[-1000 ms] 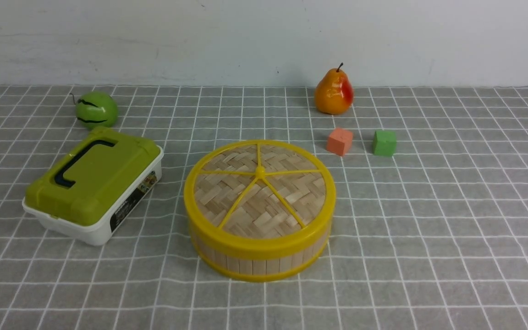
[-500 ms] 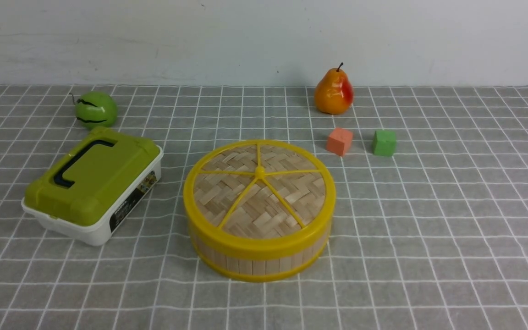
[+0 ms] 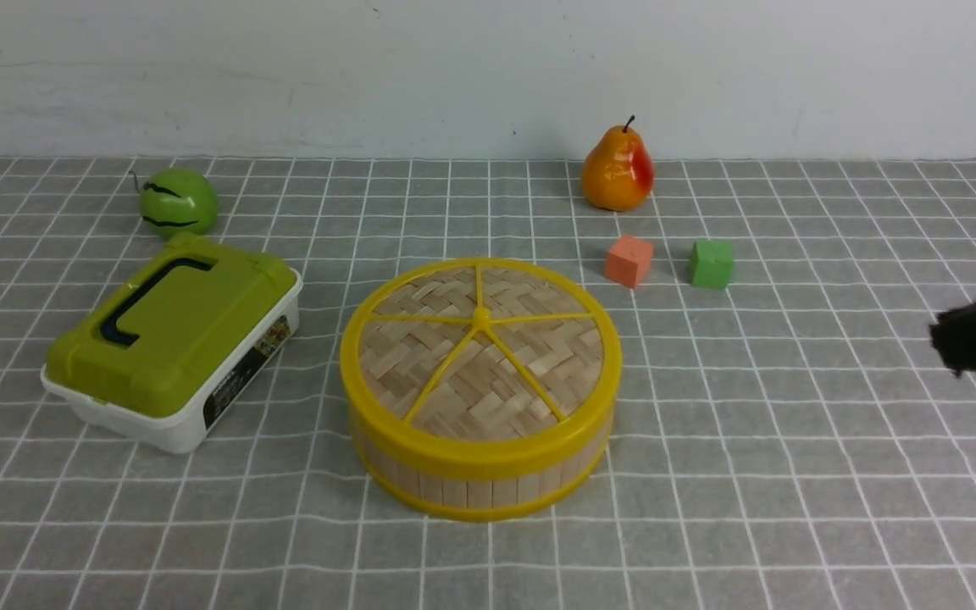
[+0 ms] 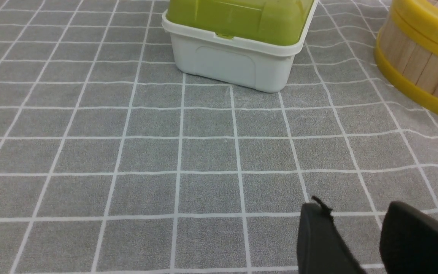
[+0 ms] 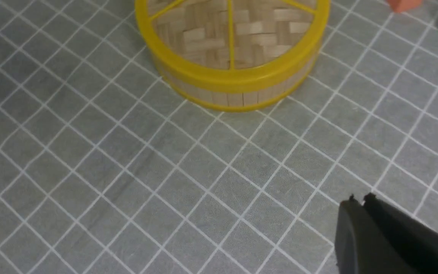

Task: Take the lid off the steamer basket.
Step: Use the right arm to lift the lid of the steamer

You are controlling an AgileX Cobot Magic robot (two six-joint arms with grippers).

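R pincer (image 3: pixel 942 339) entered, shut; lid (image 3: pixel 479 352) well left.

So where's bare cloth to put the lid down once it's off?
Widest free patch: right of the basket, nearer than the orange cube and green cube. The front strip is bare too. Crowded: left, by the box, and back right around the pear.

On my feed, a plain off-white wall (image 3: pixel 488 76) at the back, faintly scuffed, meeting a grey tablecloth (image 3: pixel 793 474) with a white grid of squares, slightly rippled, covering the surface I see, soft even light, faint shadows
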